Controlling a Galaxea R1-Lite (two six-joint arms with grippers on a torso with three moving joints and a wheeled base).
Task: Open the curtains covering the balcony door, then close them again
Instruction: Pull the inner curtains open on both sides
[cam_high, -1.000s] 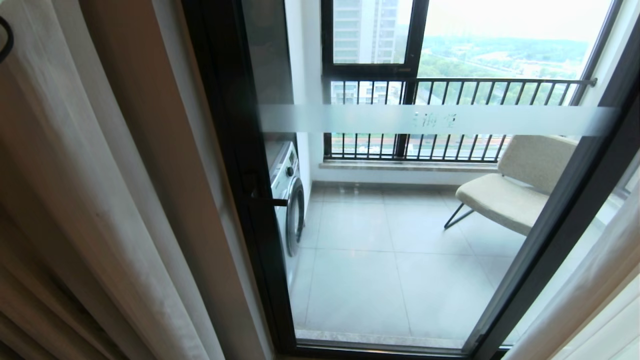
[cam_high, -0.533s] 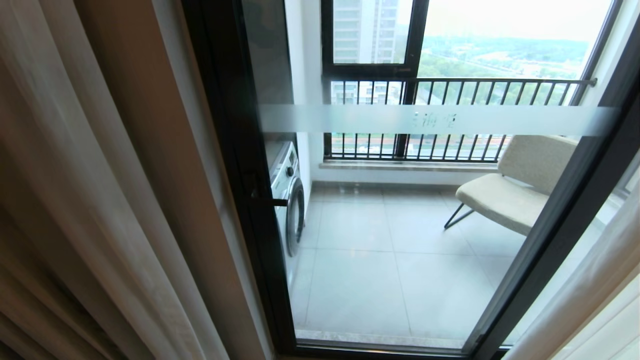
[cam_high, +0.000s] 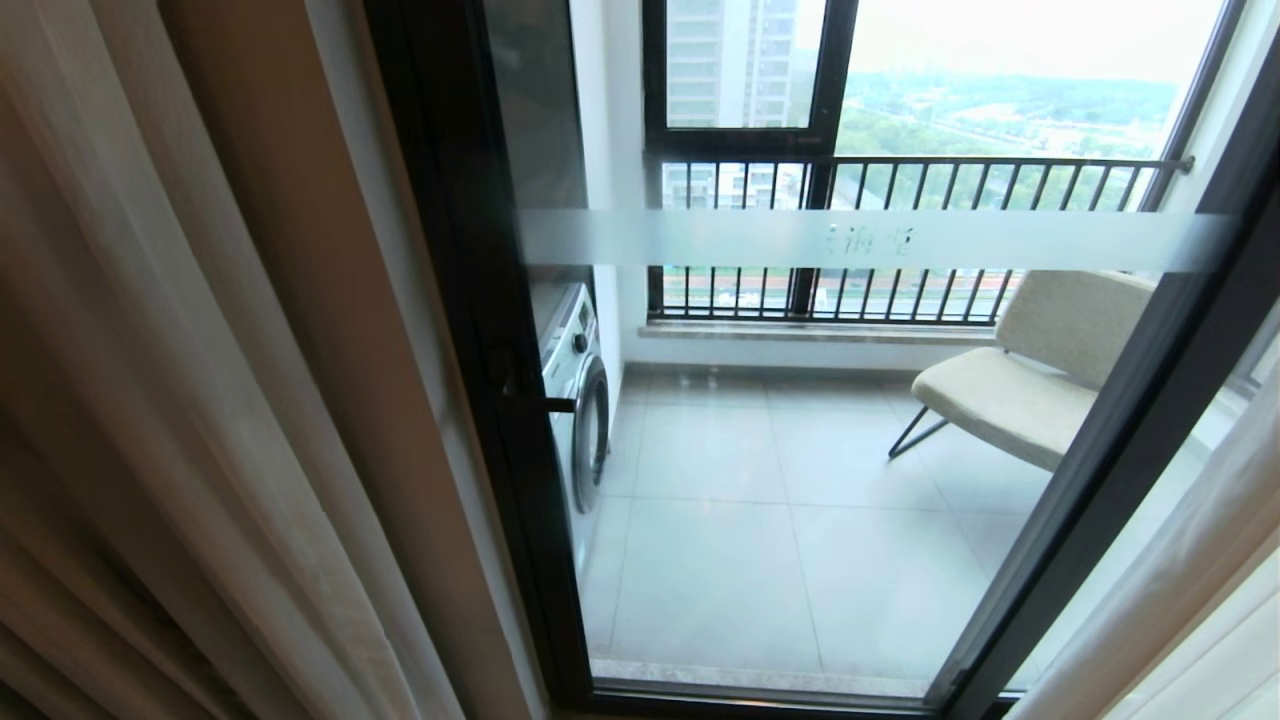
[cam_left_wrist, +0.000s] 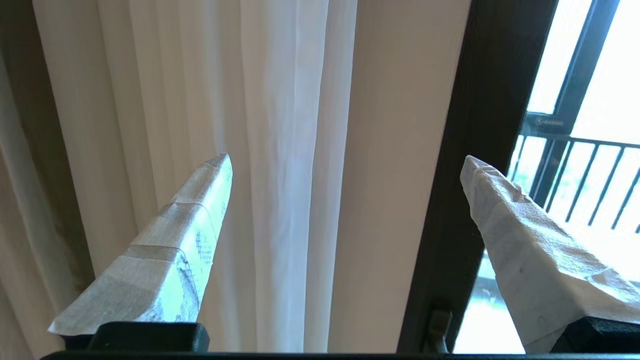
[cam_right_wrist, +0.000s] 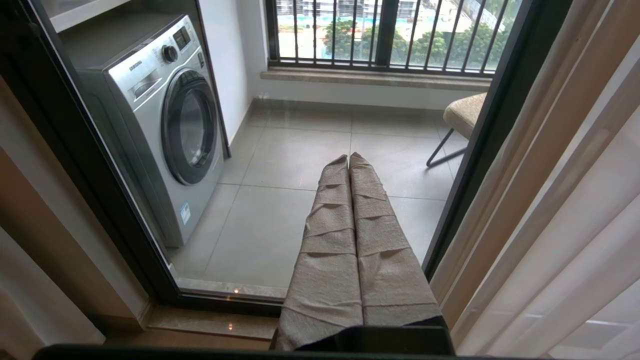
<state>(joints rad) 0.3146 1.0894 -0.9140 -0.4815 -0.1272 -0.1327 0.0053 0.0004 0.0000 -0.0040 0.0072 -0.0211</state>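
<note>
The curtains are drawn apart. The left panel (cam_high: 150, 400) hangs bunched at the head view's left, and the right panel (cam_high: 1200, 600) at its lower right. Between them the balcony door (cam_high: 800, 500) is uncovered, showing its black frame (cam_high: 470, 350), frosted band (cam_high: 850, 240) and black handle (cam_high: 540, 402). In the left wrist view my left gripper (cam_left_wrist: 346, 159) is open and empty, facing the white sheer (cam_left_wrist: 280, 175) and the door frame (cam_left_wrist: 480, 150). My right gripper (cam_right_wrist: 349, 157) is shut on nothing and points down at the door's lower glass. Neither arm shows in the head view.
Behind the glass a washing machine (cam_high: 575, 390) stands at the left and a beige chair (cam_high: 1030, 370) at the right. A black railing (cam_high: 900, 165) crosses the far window. A beige wall strip (cam_high: 300, 300) separates the left curtain from the door frame. A stone threshold (cam_right_wrist: 225, 289) runs along the door's foot.
A dark curved piece at the head view's upper left edge has left the view. The left curtain's folds have shifted slightly. The door and the right curtain are unchanged.
</note>
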